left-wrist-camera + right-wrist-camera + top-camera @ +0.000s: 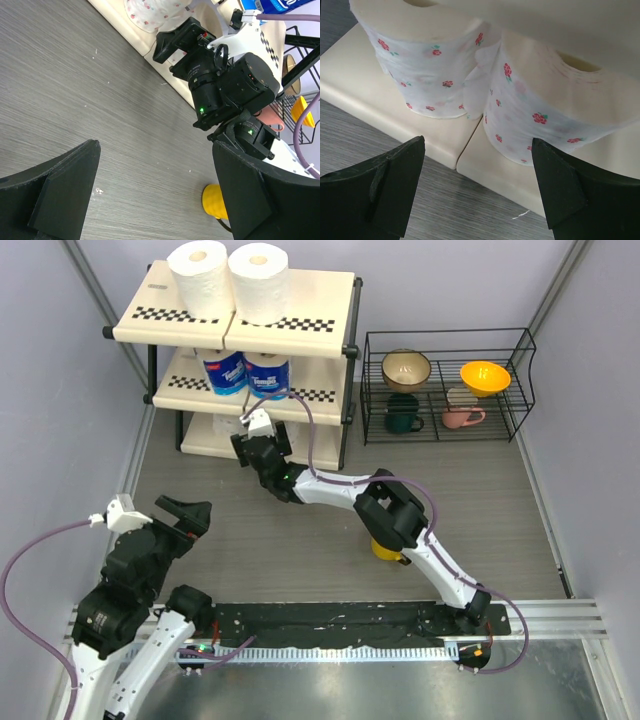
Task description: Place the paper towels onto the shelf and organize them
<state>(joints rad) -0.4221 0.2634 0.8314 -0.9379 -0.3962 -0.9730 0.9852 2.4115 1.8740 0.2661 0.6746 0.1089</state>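
all six rolls sit on the shelf (320, 300), two on each board, so the job looks nearly done, i think. two white rolls (203, 280) stand on top, two blue rolls (225, 370) in the middle, and two flower rolls (420, 65) at the bottom, side by side and touching. the right gripper (477, 147) is wide open just in front of the flower rolls and holds nothing. i think it is that wide to fit round a fat roll. the left gripper (156, 147) is open and empty too, high over the floor (75, 75), well away. a yellow cup (385, 548) stands under the right arm (400, 515). a wire rack (445, 390) with bowls and mugs is beside the shelf. the middle board (330, 395) hangs close over the right gripper.
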